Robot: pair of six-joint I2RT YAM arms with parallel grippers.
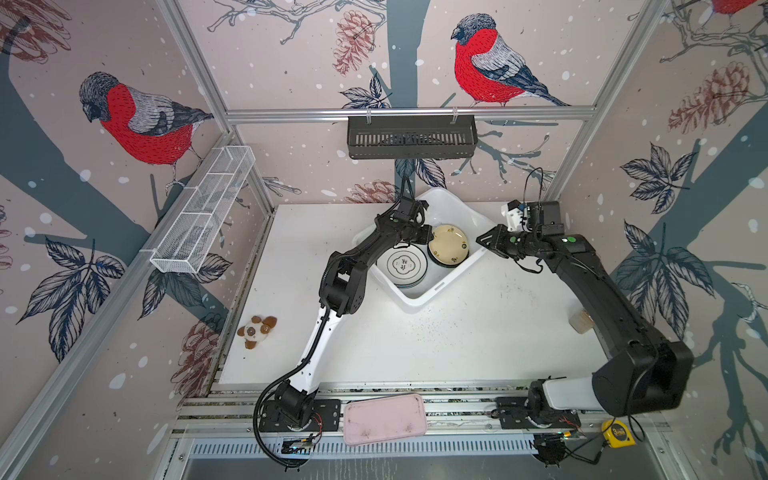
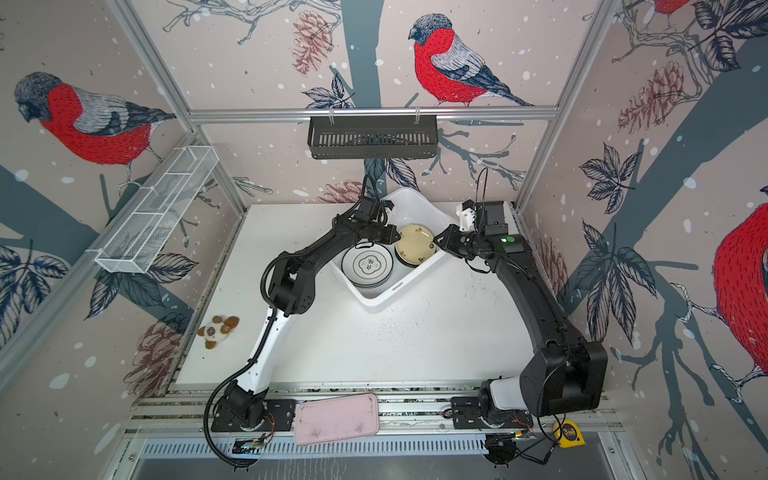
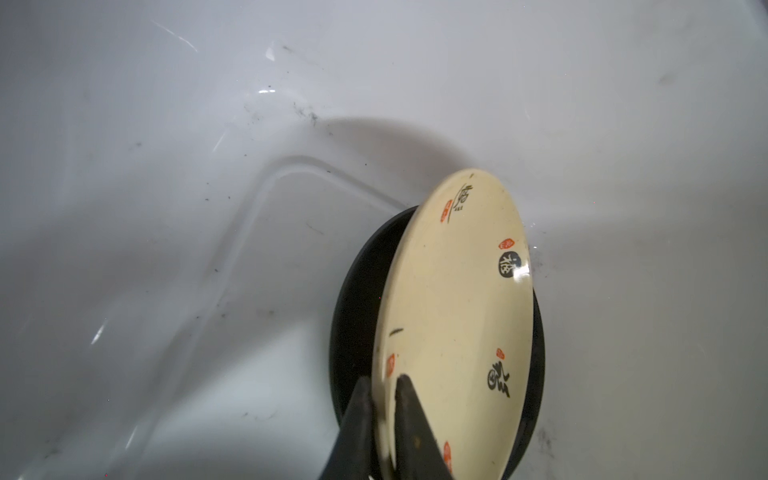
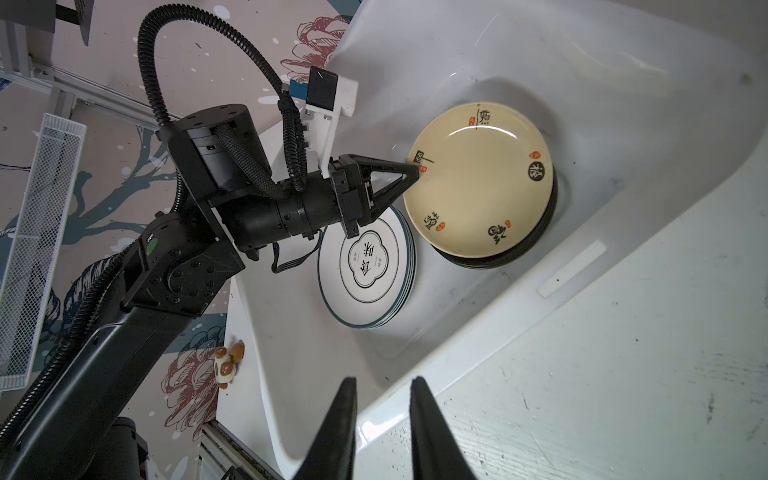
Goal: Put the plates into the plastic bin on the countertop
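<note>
Your left gripper [image 3: 383, 380] is pinching the pale yellow plate [image 3: 453, 311] by its rim. It lies on the black plate [image 3: 357, 291] in the plastic bin [image 1: 415, 303], 12 o'clock on the countertop [image 1: 457, 332]. The emblem plate [image 1: 402, 264] is at the yellow one's 8 o'clock. Your right gripper [image 4: 384, 380]: jaws spread, empty.

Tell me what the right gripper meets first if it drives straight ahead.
Right gripper would probably meet the plastic bin, at its near rim, first; clearing that, the pale yellow plate. Depth unclear.
</note>
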